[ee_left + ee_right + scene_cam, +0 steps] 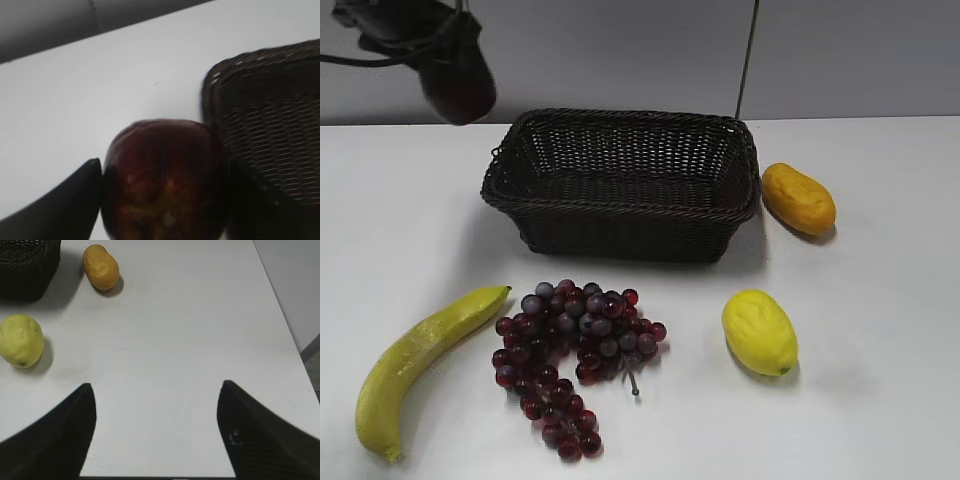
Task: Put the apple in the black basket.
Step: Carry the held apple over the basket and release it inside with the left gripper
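The dark maroon apple (458, 88) hangs in my left gripper (455, 70) in the air at the upper left, left of and above the black basket (620, 180). In the left wrist view the apple (162, 180) fills the space between the two dark fingers of the left gripper (165, 185), and the basket's braided rim (260, 115) lies to its right. The basket looks empty. My right gripper (156, 405) is open and empty over bare table; it does not show in the exterior view.
On the white table (880, 330) in front of the basket lie a bunch of purple-red grapes (570, 350), a yellow banana (415, 360) and a lemon (760, 332). An orange oblong fruit (798, 198) lies right of the basket. The lemon (20, 340) and the orange fruit (101, 267) show in the right wrist view.
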You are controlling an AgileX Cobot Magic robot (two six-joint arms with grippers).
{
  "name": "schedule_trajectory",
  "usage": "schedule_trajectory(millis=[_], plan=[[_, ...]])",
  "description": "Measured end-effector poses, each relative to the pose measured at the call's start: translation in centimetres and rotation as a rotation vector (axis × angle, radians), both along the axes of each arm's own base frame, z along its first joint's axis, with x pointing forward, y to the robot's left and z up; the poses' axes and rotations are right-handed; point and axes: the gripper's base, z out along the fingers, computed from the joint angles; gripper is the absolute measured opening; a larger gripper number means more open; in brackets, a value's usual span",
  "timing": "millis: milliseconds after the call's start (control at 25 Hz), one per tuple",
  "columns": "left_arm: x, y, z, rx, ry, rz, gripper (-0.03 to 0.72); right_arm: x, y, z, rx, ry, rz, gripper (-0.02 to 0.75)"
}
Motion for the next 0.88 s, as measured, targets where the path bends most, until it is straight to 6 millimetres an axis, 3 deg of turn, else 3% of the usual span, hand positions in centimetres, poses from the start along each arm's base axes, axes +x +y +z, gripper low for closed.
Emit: schedule_trajectory(millis=[240,360,560,880], plan=[[-2.5,-9.4,3.7,-0.063,-0.146,-0.223,0.555,0.0,0.0,0.0,0.001,0.0,0.0,0.573],[-3.1,-13.4,3.4,-0.059,-0.18,-0.309,0.554,0.0,0.0,0.0,0.001,0.0,0.0,0.573],[-2.4,-16.8,-0.4,-0.011,-0.143,-0.367,0.554,0.0,0.0,0.0,0.001,0.0,0.0,0.573],[-0.5,-17.6,-8.1,0.123,-0.05,-0.386,0.554,0.0,0.0,0.0,0.001,0.0,0.0,0.573]])
